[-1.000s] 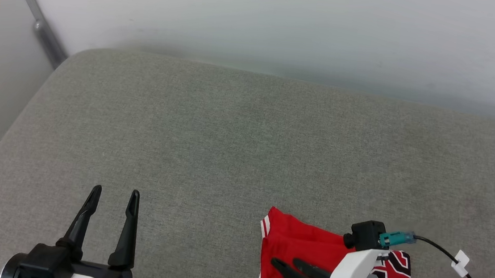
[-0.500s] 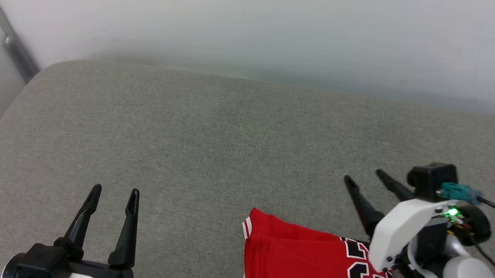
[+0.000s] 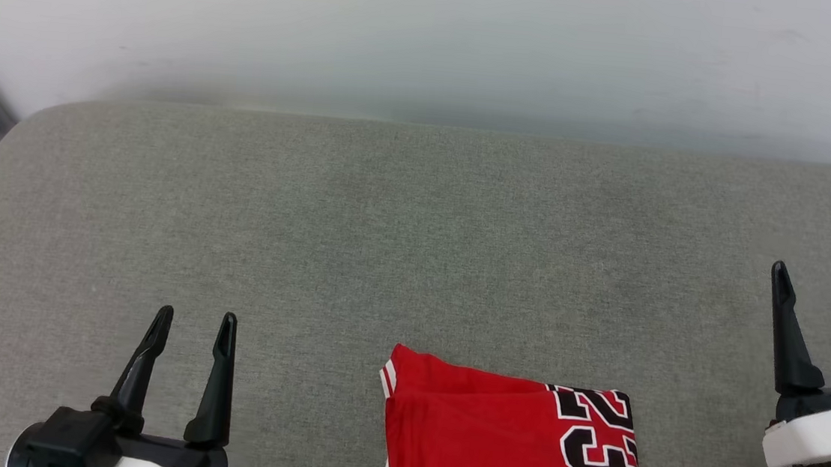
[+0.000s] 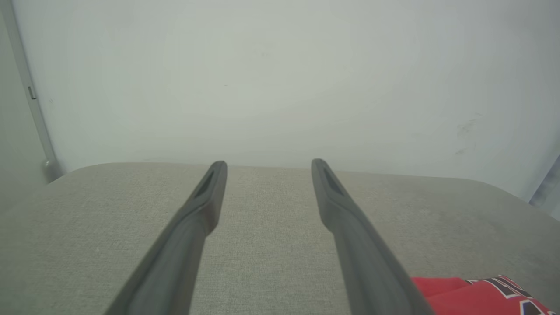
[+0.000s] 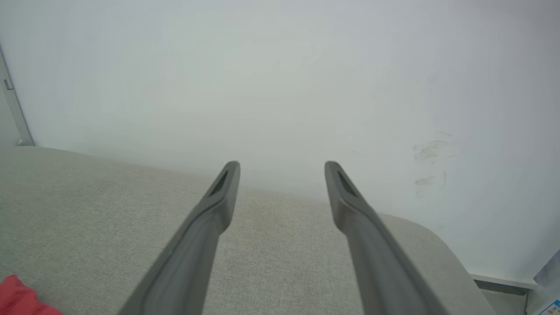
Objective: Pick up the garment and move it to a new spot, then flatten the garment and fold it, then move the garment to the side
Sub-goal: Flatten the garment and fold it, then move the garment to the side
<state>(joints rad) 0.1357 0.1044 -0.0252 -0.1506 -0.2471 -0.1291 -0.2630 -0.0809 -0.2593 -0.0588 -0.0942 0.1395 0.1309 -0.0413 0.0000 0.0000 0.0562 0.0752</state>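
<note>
Trouble to watch for: the garment (image 3: 502, 452) sits folded into a neat red block, the number 23 facing up, on the grey cushion (image 3: 386, 223) at the near edge of the head view, and its lower part runs out of frame. If it still has to go to the side, that fold is the weak spot. I'd judge that a pinch catching only the top layer would peel the stack open. The layers at the far left corner already sit slightly offset, with the striped trim showing, and jersey cloth slides easily.

Both pincers are released and empty. The left pincer (image 3: 196, 316) hovers over bare cushion well left of the shirt, and the right pincer (image 3: 817, 265) hangs out at the right edge, apart from it.

Compared with a second ago, the right pincer was down on the red cloth, then lifted past its far edge, and now it's swung clear. The camera has turned too. The left pincer holds the same spot in view.
</note>
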